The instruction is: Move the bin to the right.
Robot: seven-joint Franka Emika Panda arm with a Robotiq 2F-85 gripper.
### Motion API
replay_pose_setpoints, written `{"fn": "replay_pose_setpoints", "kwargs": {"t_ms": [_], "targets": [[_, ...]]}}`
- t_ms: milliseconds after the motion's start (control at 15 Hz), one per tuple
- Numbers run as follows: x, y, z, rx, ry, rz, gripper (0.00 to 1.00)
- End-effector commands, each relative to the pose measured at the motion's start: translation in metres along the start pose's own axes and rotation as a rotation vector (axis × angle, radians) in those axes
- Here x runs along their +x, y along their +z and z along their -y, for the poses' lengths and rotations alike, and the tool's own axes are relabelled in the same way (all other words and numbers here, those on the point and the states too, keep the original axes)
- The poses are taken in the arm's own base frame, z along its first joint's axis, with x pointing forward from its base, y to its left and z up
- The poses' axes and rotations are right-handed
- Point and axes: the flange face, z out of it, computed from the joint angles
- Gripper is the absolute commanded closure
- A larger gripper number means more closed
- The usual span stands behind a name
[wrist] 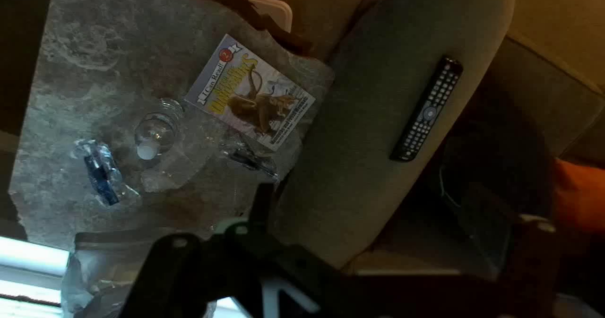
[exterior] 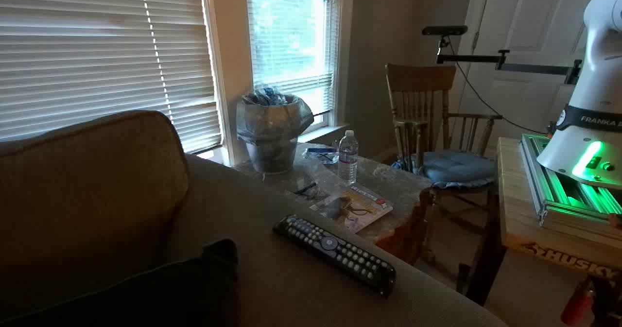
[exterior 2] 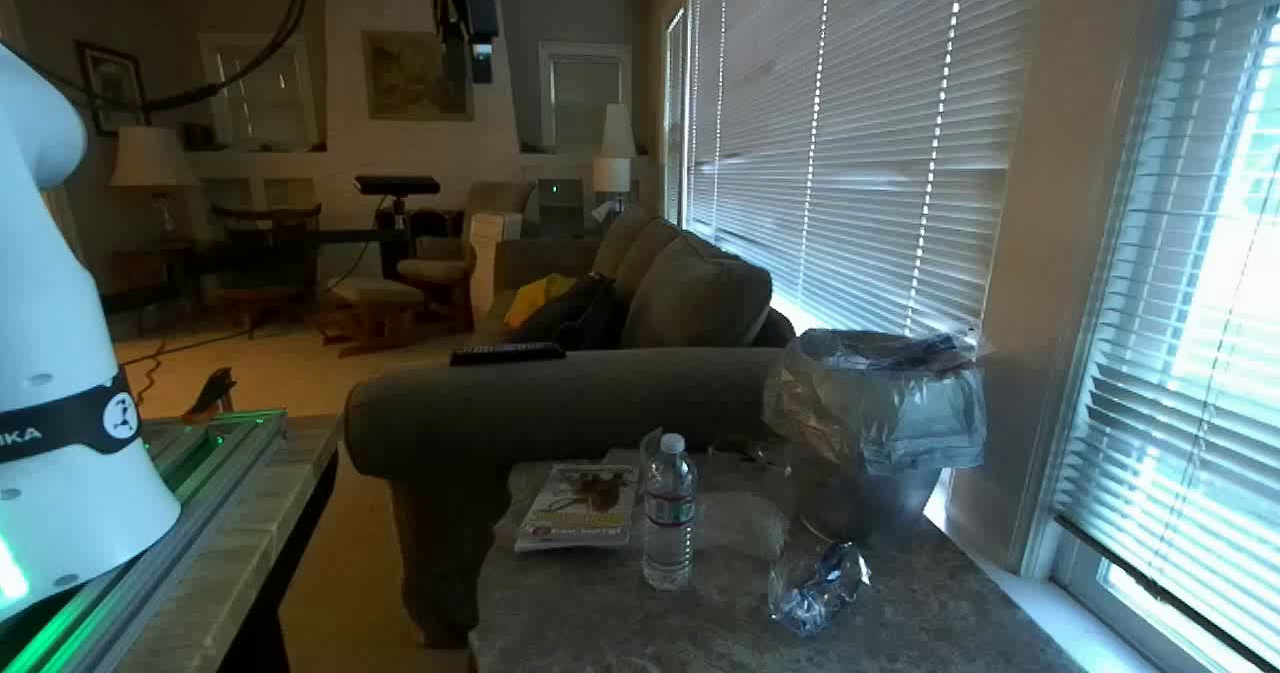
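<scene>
Honestly, the gripper (exterior 2: pixel 470 61) stands wide open, I see nothing in it, and with the bin (exterior: pixel 271 153) on the table (exterior 2: pixel 600 613) by the window (exterior: pixel 289 40), pinching only loose liner (exterior 2: pixel 920 418) could tip it toward the bottle (exterior 2: pixel 669 523).

In an exterior view, bin (exterior 2: pixel 870 478) on the table (exterior 2: pixel 640 643), packet (exterior 2: pixel 820 593) before it, bottle (exterior 2: pixel 670 513) left of the packet, book (exterior 2: pixel 580 503) left of the bottle, remote (exterior 2: pixel 507 354) behind, on the sofa arm (exterior 2: pixel 570 403). In an exterior view, chair (exterior: pixel 420 77) behind the table; right of both, robot arm (exterior: pixel 583 137) on the workbench (exterior: pixel 515 191).
</scene>
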Motion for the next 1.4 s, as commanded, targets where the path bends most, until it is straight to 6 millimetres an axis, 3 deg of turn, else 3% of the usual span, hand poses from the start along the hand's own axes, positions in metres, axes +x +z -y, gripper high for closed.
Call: {"fn": "replay_pose_setpoints", "kwargs": {"t_ms": [0,467,667,933,1333], "targets": [[0.0,-0.001,0.0,0.0,0.0,0.001,0.0],[0.0,-0.001,0.0,0.0,-0.001,0.001,0.0],[0.038,0.02,-0.001,-0.013,0.092,-0.045,0.0],[0.098,0.05,-0.018,-0.031,0.271,-0.166,0.0],[0.178,0.089,-0.07,-0.106,0.526,-0.235,0.0]]}}
